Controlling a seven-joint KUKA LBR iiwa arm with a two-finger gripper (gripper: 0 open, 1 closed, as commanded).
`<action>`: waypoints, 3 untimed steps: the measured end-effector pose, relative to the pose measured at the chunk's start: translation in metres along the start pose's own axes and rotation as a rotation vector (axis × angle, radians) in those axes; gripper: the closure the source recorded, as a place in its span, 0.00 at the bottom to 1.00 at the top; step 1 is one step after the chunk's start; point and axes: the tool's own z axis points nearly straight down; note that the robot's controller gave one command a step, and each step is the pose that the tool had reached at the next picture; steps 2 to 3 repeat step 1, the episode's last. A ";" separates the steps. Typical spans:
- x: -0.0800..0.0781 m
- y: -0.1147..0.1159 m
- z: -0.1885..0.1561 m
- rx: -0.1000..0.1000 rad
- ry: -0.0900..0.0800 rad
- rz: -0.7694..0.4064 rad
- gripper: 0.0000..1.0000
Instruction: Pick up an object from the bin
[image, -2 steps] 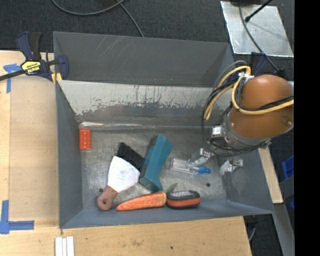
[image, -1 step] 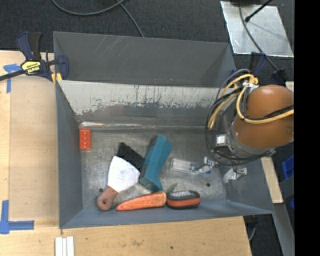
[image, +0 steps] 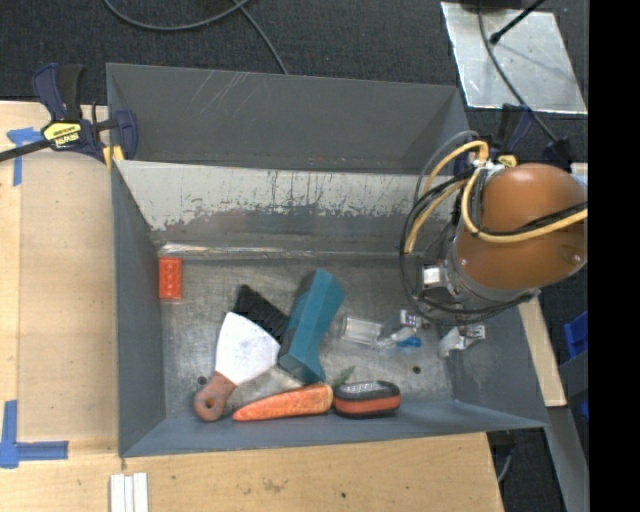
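Clear piece (image: 372, 332), blue-tipped, lies on the floor of the bin (image: 300, 130), right of centre. You should expect it to be light, stiff and slick, best pinched across its narrow middle. It sits just left of the gripper (image: 437, 330), not between the jaws, which look spread with nothing in them. A teal block (image: 312, 315) lies just left of it, and a black-and-red oval (image: 366, 398) nearer the front wall.

A rounded orange cover (image: 525, 225) capped the wrist, looped with yellow and black cables (image: 440, 185), above silver metal fittings.
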 end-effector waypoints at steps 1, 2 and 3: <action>-0.017 -0.048 0.048 0.007 -0.004 -0.288 1.00; -0.017 -0.048 0.048 0.007 -0.004 -0.288 1.00; -0.017 -0.048 0.048 0.007 -0.004 -0.288 1.00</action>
